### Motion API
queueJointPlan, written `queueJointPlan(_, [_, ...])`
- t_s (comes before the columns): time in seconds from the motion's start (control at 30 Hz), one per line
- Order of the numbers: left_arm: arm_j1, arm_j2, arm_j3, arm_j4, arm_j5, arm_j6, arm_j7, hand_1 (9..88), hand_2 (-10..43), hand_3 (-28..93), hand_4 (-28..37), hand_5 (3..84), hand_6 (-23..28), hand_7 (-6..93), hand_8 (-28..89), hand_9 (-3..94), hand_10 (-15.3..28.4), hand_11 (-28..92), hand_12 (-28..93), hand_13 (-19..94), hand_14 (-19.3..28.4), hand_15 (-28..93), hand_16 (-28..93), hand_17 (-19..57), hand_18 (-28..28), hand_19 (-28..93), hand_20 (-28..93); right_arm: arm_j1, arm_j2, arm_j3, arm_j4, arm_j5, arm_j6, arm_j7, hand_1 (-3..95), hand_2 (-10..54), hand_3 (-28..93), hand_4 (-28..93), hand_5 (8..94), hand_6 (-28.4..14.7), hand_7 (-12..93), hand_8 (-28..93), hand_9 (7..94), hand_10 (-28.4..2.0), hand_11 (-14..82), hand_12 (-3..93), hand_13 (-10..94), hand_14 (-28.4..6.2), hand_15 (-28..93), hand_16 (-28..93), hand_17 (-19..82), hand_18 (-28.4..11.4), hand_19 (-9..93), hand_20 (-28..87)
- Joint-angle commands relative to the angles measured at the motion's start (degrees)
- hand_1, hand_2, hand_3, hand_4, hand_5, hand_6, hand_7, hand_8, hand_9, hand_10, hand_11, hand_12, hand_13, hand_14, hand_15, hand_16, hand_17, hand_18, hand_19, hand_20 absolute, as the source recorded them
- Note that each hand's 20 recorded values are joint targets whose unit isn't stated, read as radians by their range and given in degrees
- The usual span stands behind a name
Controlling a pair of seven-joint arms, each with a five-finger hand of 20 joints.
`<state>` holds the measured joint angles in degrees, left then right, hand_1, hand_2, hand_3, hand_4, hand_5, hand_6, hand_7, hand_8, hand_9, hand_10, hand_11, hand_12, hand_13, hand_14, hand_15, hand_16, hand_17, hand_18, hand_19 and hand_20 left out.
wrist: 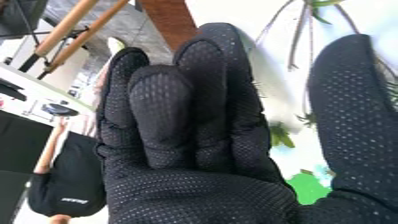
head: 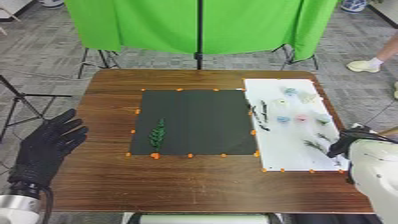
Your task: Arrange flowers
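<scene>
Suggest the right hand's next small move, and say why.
Probably ease the right hand inward over the white sheet and pinch a green sprig. The hand's thumb stands apart from its curled fingers with nothing gripped, and the black sheet bears just one leafy stem.

A leafy green sprig [head: 157, 136] lies toward the black mat [head: 200, 115]'s near left corner; blue, pink and cream flowers [head: 301, 118] and dark twigs [head: 264, 109] on the white sheet [head: 280, 150].
</scene>
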<state>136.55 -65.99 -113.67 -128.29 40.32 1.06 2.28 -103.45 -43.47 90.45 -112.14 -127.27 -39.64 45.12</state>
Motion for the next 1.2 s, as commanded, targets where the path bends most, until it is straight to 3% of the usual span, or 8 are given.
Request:
queueJointPlan(0.03, [-0.32, -0.04, 0.53, 0.78, -0.19, -0.38, -0.69, 24.8, -1.8, 69, -28.3, 34.1, 3.9, 24.3, -13, 28.1, 12.5, 32, 14, 22, 14.5, 50, -5, -8.3, 20.8, 49, 7, -3.42, -1.41, -0.68, 1.32, 1.88, 2.22, -3.60, 42.7, -6.9, 72, -28, 76.5, 0.4, 46, -5, 83.5, -8.7, 49.8, 32.0, 76, -7.5, 73, 28, 32, -18.4, 83, 25])
queueJointPlan(0.13, [-0.53, 0.08, 0.57, 0.94, -0.23, -0.64, -0.82, 24.7, -1.4, 69, -28.3, 34.2, 3.9, 24.2, -13, 28.2, 12.5, 32, 14, 22, 14.5, 50, -5, -8.3, 20.8, 49, 7, -4.16, -1.62, -0.22, 1.20, 1.58, 2.29, -4.44, 41.5, -4.7, 78, -28, 79.0, 0.1, 44, -3, 85.4, -8.5, 49.2, 32.0, 78, -7.2, 72, 29, 33, -18.5, 84, 25])
queueJointPlan(0.3, [-1.00, 0.31, 0.67, 1.26, -0.22, -0.92, -1.29, 24.2, -0.8, 69, -28.3, 34.2, 3.9, 24.2, -13, 28.2, 12.6, 32, 14, 22, 14.6, 50, -5, -8.3, 20.8, 49, 7, -5.03, -1.43, 0.10, 1.05, 0.80, 4.31, -4.95, 38.1, -4.3, 86, -28, 78.8, -1.6, 48, 2, 84.0, -9.8, 57.8, 35.6, 76, -9.5, 80, 32, 33, -19.1, 85, 27])
queueJointPlan(0.57, [-0.23, 0.17, 0.71, 0.90, -0.30, -0.53, -0.84, 23.8, -0.6, 69, -28.3, 34.3, 4.0, 24.1, -13, 28.2, 12.6, 32, 14, 22, 14.5, 50, -5, -8.3, 20.8, 49, 7, -5.62, -1.73, 1.39, -0.39, -1.51, 7.23, -6.57, 32.5, -0.7, 90, -21, 81.8, -1.7, 53, 7, 86.7, -10.0, 66.3, 37.5, 79, -10.4, 88, 34, 35, -19.9, 89, 29])
queueJointPlan(1.2, [0.10, -0.23, 0.58, 0.65, -0.27, -0.28, -0.59, 23.7, -0.2, 69, -28.3, 34.4, 4.1, 24.0, -13, 28.2, 12.6, 32, 14, 22, 14.6, 50, -5, -8.3, 20.8, 49, 7, -1.87, -1.83, 3.97, -8.15, -4.11, 11.86, -4.54, 31.6, -1.7, 92, -18, 84.9, -1.7, 51, 9, 89.3, -9.4, 66.8, 37.8, 82, -9.8, 88, 34, 38, -20.3, 91, 29])
